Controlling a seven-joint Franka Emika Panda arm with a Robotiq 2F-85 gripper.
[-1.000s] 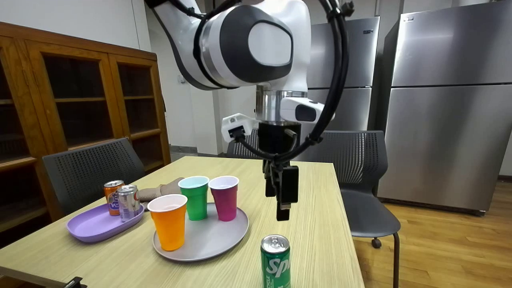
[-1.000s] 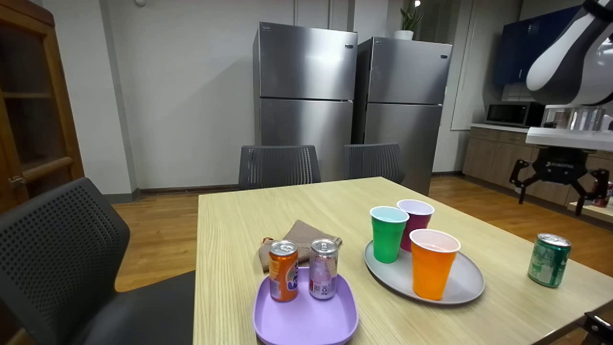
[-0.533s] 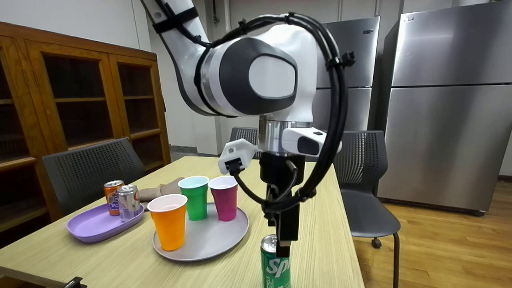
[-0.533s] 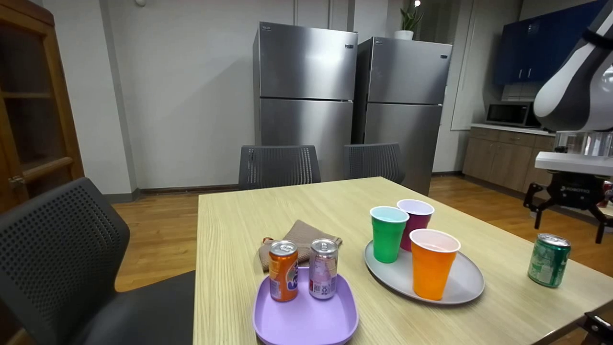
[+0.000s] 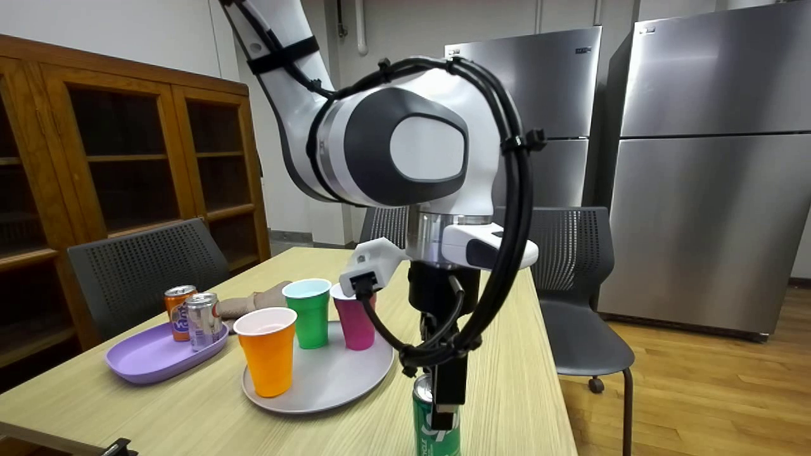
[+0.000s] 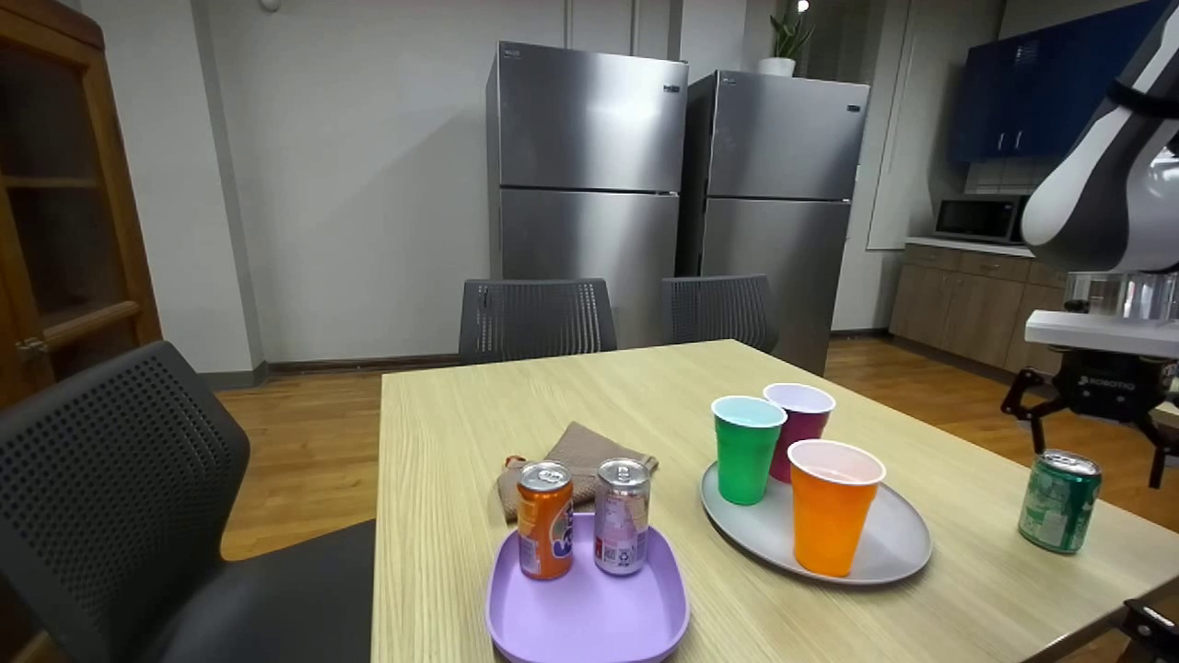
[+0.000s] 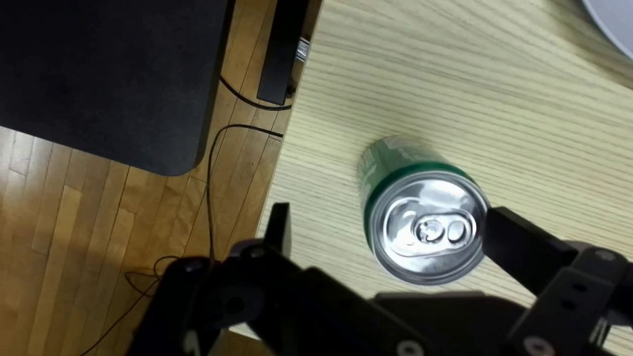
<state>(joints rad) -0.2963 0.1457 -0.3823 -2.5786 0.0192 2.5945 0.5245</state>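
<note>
My gripper (image 7: 393, 235) is spread wide, gripping nothing. In the wrist view the can (image 7: 423, 212) stands between its fingers (image 7: 524, 247), nearer the one at 3 o'clock. That view shows just the edge of a plate (image 7: 618, 17), at 2 o'clock; both exterior views show me three cups (image 6: 834, 516) on that plate.

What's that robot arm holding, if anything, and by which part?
Nothing: the black fingers stand open, and the wrist view shows a gap between one finger and the green cylindrical metal can.
</note>
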